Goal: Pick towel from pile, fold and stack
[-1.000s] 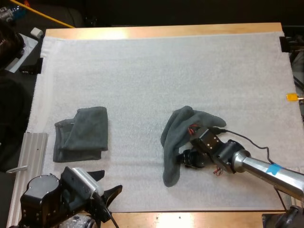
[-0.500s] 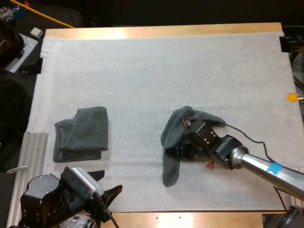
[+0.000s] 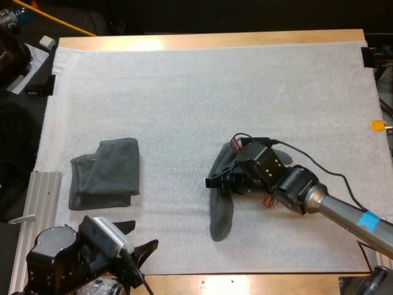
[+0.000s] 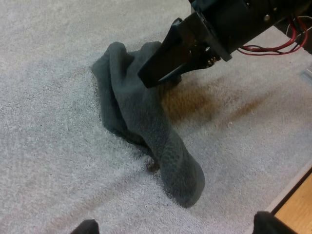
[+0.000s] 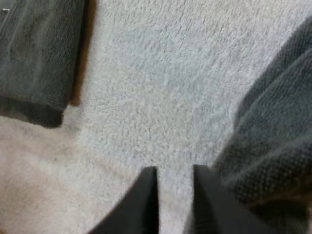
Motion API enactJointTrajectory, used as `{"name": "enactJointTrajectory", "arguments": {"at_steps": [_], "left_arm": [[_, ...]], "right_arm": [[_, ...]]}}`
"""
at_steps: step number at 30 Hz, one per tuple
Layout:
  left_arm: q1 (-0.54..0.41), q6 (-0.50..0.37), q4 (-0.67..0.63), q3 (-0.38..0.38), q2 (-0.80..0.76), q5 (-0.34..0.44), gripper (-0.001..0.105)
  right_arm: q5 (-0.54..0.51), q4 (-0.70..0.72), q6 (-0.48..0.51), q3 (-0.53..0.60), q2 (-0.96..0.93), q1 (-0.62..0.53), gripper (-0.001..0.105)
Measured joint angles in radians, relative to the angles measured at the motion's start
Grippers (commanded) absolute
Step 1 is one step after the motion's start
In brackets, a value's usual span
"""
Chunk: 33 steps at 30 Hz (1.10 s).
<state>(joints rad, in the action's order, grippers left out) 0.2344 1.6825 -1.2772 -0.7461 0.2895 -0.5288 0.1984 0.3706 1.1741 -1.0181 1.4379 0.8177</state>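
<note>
seen from above, a white mat [image 3: 202, 92] covers a wooden table [image 3: 209, 40]. a crumpled dark grey-green towel [image 3: 220, 215] lies at about 5 o'clock from the mat's centre, one long lobe trailing toward the near edge. the right arm reaches in from 4 o'clock, and the right gripper [image 3: 212, 182] sits low over the towel's upper part, pointing toward 9 o'clock. its two black fingers [image 5: 146, 195] stand a narrow gap apart with bare mat showing between them; they hold nothing, and the towel's cloth lies just beside the outside of one finger. a folded towel [image 3: 104, 175] rests flat at about 9 o'clock, well apart from the crumpled one. the left gripper [image 3: 138, 239] hangs over the mat's near edge at 7 o'clock, near the folded towel, its fingers spread wide and empty.
</note>
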Motion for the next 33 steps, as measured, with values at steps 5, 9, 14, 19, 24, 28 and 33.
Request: {"name": "enactJointTrajectory", "arguments": {"at_steps": [5,9,14,19,24,28,33], "left_arm": [[0.000,0.000,0.000,0.000,0.000,0.000,0.061],[0.000,0.000,0.000,0.000,0.000,0.000,0.061],[0.000,0.000,0.000,0.000,0.000,0.000,0.061],[0.000,0.000,0.000,0.000,0.000,0.000,0.061],[0.000,0.000,0.001,0.000,0.000,0.000,0.062],[0.000,0.000,0.000,0.000,0.000,0.000,0.061],[0.000,0.000,0.000,0.000,0.000,0.000,0.061]], "right_arm": [[0.008,0.067,0.019,0.000,0.000,0.000,0.053],[-0.033,0.178,0.075,0.000,0.000,0.000,0.052],[-0.136,0.340,0.131,0.000,0.000,0.000,0.051],[-0.146,0.382,0.120,0.005,0.014,0.000,0.049],[-0.143,0.360,0.086,0.030,0.053,0.000,0.051],[-0.139,0.276,0.067,0.043,0.030,0.000,0.051],[-0.124,0.191,0.026,0.061,0.056,0.000,0.051]]}}
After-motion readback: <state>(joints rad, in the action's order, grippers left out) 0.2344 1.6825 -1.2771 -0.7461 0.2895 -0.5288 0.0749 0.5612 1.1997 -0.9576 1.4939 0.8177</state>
